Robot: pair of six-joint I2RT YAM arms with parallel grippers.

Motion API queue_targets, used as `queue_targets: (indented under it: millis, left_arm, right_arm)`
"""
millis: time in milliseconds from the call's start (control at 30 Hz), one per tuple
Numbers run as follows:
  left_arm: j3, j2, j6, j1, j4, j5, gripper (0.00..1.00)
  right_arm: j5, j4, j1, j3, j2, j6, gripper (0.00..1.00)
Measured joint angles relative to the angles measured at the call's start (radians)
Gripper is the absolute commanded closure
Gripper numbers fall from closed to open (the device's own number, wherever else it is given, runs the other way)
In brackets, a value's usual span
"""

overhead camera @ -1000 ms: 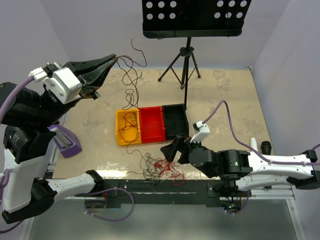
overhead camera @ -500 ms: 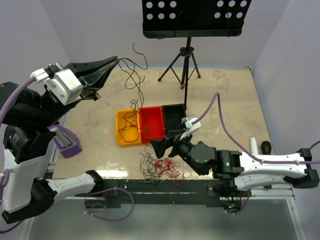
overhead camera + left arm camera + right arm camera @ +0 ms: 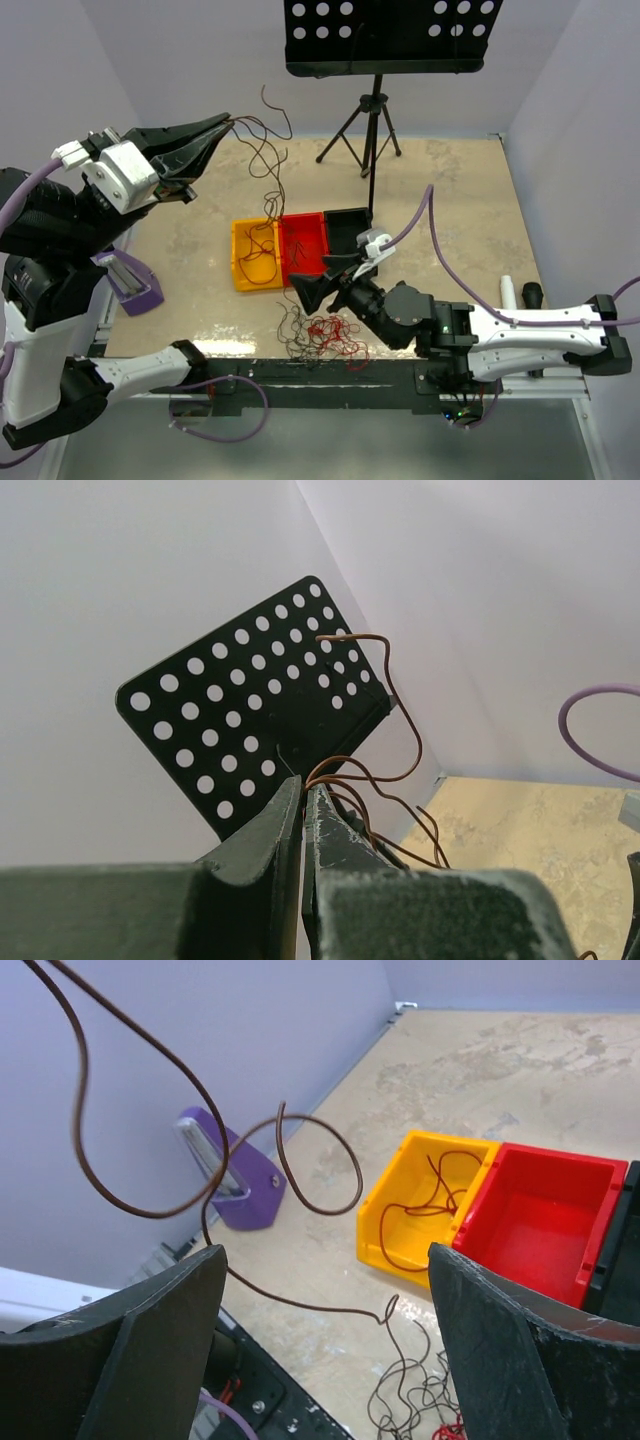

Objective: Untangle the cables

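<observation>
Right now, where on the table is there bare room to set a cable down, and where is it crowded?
Bare: the table right of the black bin and tripod; also between the yellow bin and purple holder. Crowded: the near edge, where the tangle lies by the right gripper.

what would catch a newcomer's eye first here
The left gripper, raised high on the left, is shut on a brown cable that dangles down toward the yellow bin. At the near edge of the table lies a tangle of red and dark cables, with the open right gripper close by.
</observation>
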Motion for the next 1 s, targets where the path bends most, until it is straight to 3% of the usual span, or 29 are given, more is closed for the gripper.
queue_targets:
  millis: [367, 800, 900, 1000]
  left_arm:
    - [0.000, -0.017, 0.000, 0.000, 0.000, 0.000, 0.94]
    - [0.000, -0.020, 0.001, 0.000, -0.001, 0.000, 0.94]
    - [0.000, -0.023, 0.001, 0.000, 0.000, 0.000, 0.94]
    - [0.000, -0.024, 0.001, 0.000, -0.001, 0.000, 0.94]
  right_arm:
    - [-0.055, 0.032, 0.000, -0.019, -0.097, 0.005, 0.19]
    - [-0.246, 0.136, 0.000, -0.035, 0.020, 0.011, 0.22]
    - [-0.249, 0.158, 0.000, -0.035, 0.041, 0.013, 0.29]
    - [-0.220, 0.153, 0.000, -0.023, 0.090, 0.023, 0.44]
